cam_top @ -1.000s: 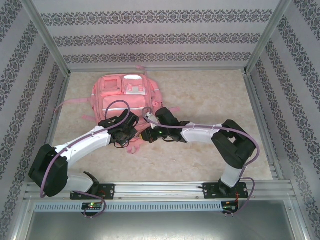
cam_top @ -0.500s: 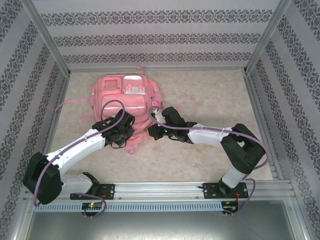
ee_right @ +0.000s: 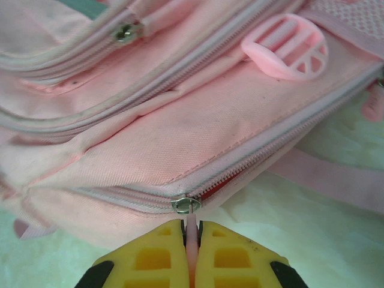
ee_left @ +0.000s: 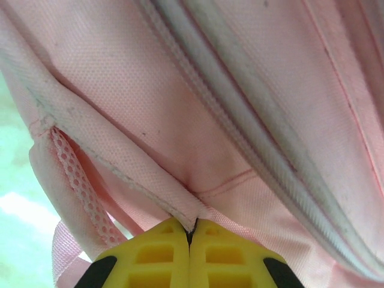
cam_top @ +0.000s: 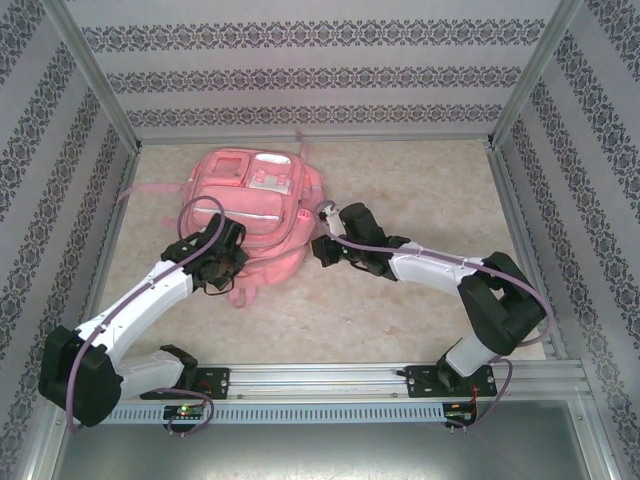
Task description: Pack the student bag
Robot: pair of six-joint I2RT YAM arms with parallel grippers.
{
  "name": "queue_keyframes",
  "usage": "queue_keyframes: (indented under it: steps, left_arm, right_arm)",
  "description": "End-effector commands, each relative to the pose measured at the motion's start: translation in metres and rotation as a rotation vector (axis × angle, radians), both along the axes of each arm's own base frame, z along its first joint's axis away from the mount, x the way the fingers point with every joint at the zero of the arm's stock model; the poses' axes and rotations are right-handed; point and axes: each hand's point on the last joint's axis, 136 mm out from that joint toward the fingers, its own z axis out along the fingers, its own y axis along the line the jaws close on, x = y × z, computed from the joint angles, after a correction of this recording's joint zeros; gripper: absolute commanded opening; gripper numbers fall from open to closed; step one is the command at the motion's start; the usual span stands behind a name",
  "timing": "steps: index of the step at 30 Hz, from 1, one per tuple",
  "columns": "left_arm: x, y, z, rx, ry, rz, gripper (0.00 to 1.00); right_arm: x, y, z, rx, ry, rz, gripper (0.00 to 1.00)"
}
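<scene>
1. Top view: the bag (cam_top: 250,195) lies flat on the table (cam_top: 420,190), left of centre and toward the upper part of the frame, pockets up. The left gripper (cam_top: 232,266) is at its lower left edge and the right gripper (cam_top: 318,250) at its right edge. The arms hide the fingertips here.

2. Left wrist view: pink cloth covers most of the frame, with a pale zip line (ee_left: 258,126) running down to the lower right and a mesh strip (ee_left: 69,180) at the left. The yellow fingers (ee_left: 159,255) are pressed together on a thin fold of bag cloth at a seam, bottom centre. That hold looks shallow. If the other arm pulls hard, I judge the fold could slip out, and the whole bag would slide instead of the zip running.

3. Right wrist view: the yellow fingers (ee_right: 150,264) pinch a narrow pink zip pull (ee_right: 191,231) at bottom centre, hanging from a metal slider (ee_right: 185,205) on the side zip. A round buckle (ee_right: 285,45) sits at the upper right.
   - The pull is thin and could slip free under a sideways tug.
   - The slider sits near a bend in the zip, where it could jam or catch cloth.
</scene>
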Motion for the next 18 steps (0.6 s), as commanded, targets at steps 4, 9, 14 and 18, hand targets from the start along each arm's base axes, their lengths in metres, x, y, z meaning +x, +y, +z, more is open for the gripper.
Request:
queue_keyframes:
  steps: [4, 9, 14, 18]
  left_arm:
    - [0.003, 0.061, 0.008, 0.129, 0.03, 0.012, 0.0]
    - [-0.001, 0.071, 0.009, 0.127, 0.076, 0.016, 0.0]
    - [-0.012, 0.05, 0.011, -0.012, 0.076, 0.003, 0.31]
    - [-0.026, 0.032, 0.013, -0.134, 0.054, 0.017, 0.41]
  right_arm:
    - [-0.037, 0.028, 0.011, -0.015, -0.015, 0.056, 0.0]
    - [-0.056, 0.067, 0.007, 0.01, 0.012, 0.12, 0.0]
    - [-0.055, 0.088, 0.008, 0.033, 0.022, 0.14, 0.0]
    - [-0.053, 0.092, 0.005, 0.027, 0.021, 0.14, 0.0]
